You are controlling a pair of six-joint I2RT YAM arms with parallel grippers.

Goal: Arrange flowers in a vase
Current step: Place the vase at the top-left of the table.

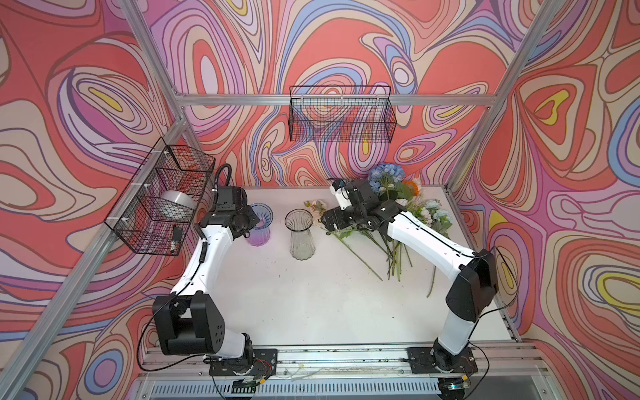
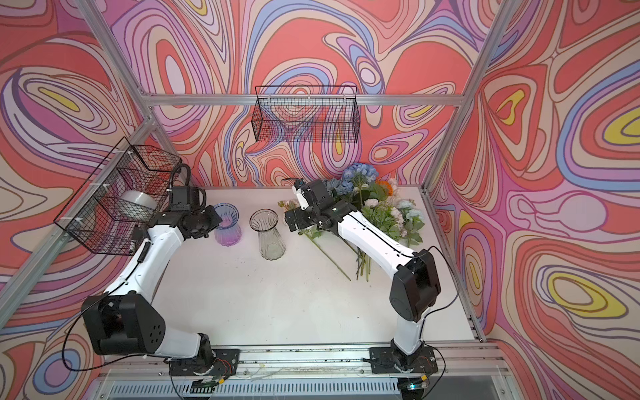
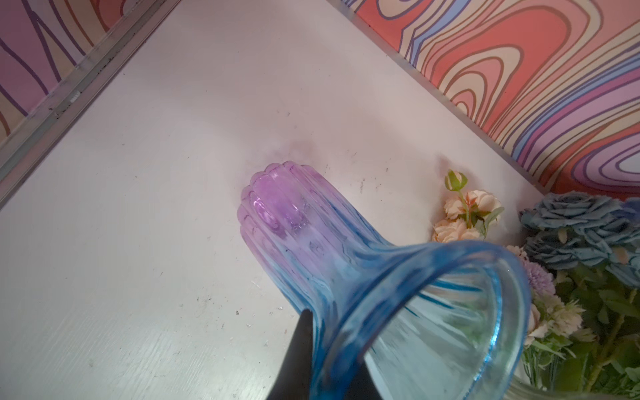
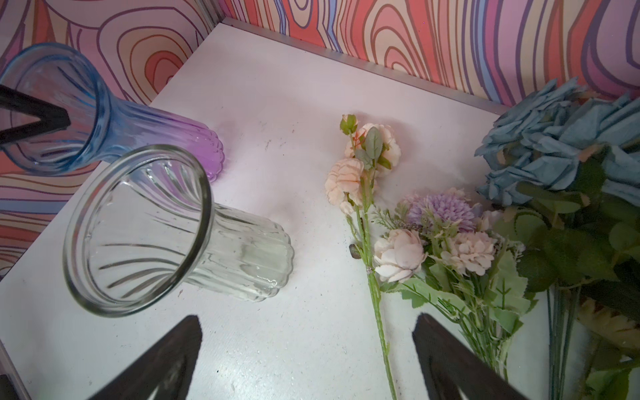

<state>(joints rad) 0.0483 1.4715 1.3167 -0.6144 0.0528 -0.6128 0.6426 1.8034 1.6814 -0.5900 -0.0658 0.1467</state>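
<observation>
Black fingers [image 4: 166, 356] of the right claw [image 4: 307, 317] are closest. They are spread wide and hold nothing. Under that claw a peach flower [image 4: 360, 173] on a long green stem lies flat on the white table [image 1: 311, 304]. The other flowers [image 1: 427, 214] lie in a big heap just beside it, on the right side of the table: blue ones, a lilac one, pale pink ones and an orange one.

The clear vase [image 1: 299, 232] stands upright in the middle, and it is empty. Near it stands the blue and purple vase [image 1: 260, 225], empty too. The left claw [image 3: 325, 346] is pinched tight on the rim of that vase, with one finger outside the glass and one inside.

No flower is in a vase yet, so I think the job is right at the start. Every stem must be picked up and put in, and the peach one looks like the first.
</observation>
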